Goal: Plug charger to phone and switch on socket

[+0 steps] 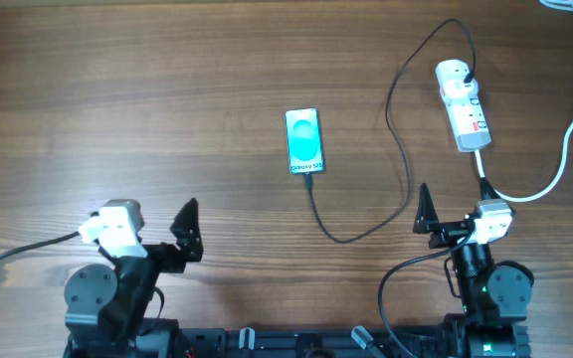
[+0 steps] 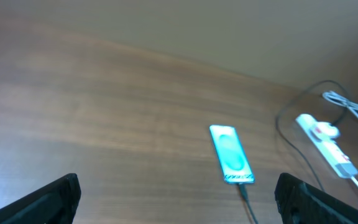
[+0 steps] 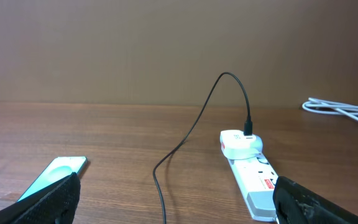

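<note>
The phone [image 1: 303, 141] lies flat mid-table with its cyan screen lit and its white text strip at the near end. The black charger cable [image 1: 398, 119] runs from a white adapter on the socket, loops down, and its plug tip sits in the phone's near end [image 1: 308, 180]. The white socket strip [image 1: 464, 104] lies at the far right. My left gripper [image 1: 187, 231] is open and empty near the front left. My right gripper [image 1: 428, 214] is open and empty, in front of the socket. The phone [image 2: 230, 154] and socket [image 2: 325, 142] show in the left wrist view, and the socket [image 3: 252, 177] and cable [image 3: 191, 130] in the right.
A thick white lead [image 1: 563, 149] curves from the socket's near end out to the right and up to the far right corner; it shows in the right wrist view [image 3: 344, 110]. The wooden table [image 1: 117, 109] spans the view.
</note>
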